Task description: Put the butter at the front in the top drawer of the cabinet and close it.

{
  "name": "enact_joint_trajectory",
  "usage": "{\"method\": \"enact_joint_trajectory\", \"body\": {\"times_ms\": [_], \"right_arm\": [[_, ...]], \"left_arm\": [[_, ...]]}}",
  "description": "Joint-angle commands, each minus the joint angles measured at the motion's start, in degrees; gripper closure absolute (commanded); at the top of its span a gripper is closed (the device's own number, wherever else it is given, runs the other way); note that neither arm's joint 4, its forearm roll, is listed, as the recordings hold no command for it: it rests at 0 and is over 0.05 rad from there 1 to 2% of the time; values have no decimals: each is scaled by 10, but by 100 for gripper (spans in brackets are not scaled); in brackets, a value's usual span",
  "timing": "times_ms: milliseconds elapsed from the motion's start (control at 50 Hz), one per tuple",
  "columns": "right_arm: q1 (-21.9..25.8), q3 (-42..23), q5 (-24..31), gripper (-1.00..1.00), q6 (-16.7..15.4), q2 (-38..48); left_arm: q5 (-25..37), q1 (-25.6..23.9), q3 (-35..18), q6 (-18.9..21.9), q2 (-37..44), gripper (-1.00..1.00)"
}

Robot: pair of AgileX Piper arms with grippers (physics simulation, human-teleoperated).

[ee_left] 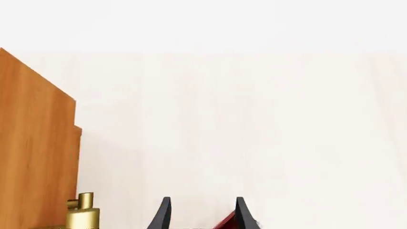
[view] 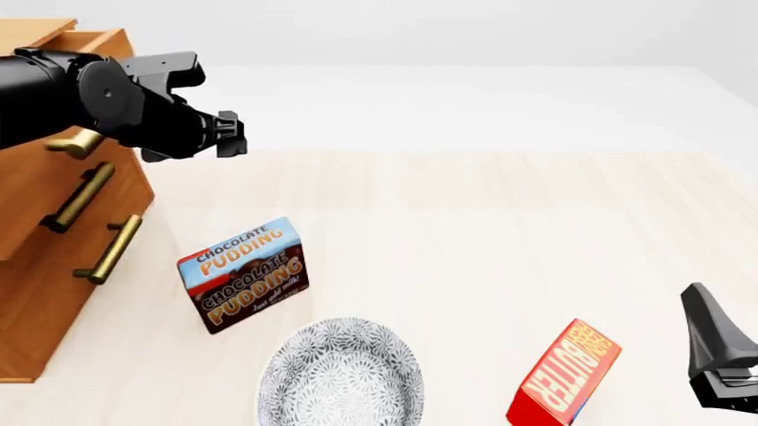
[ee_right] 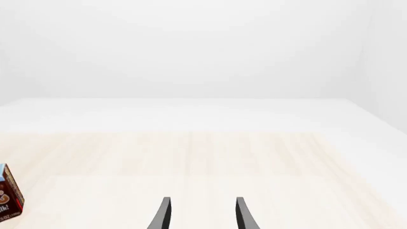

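Note:
The butter (view: 566, 377) is a red carton with an orange lettered face, standing tilted on the table at the front right. My right gripper (view: 711, 342) hovers just right of it, apart from it. In the right wrist view that gripper (ee_right: 203, 217) is open with only table between its fingers. The cabinet (view: 35, 293) stands at the far left, with its top drawer (view: 89, 43) pulled out. My left gripper (view: 231, 133) hangs high beside the drawer front. It is open (ee_left: 203, 217). A red sliver I cannot identify shows by one finger.
A blue-and-brown chocolate pudding box (view: 245, 273) stands in front of the cabinet and shows at the edge of the right wrist view (ee_right: 9, 198). A patterned grey plate (view: 341, 377) lies at the front middle. Brass bar handles (view: 77, 200) stick out from the cabinet front (ee_left: 83, 212).

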Motion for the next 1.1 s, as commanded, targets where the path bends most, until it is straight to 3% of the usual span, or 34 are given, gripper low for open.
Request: {"method": "enact_joint_trajectory", "body": {"times_ms": [20,500,640,840,1100], "right_arm": [[0,1,-2,-100,0,0],[0,1,-2,-100,0,0],[0,1,-2,-100,0,0],[0,1,-2,-100,0,0],[0,1,-2,-100,0,0]], "left_arm": [[-5,27,16,4,1,-100],[21,69,15,8,-16,-100],[27,103,14,20,-16,-100],[10,156,35,28,-33,-100],[-22,167,55,15,-47,-100]]}}
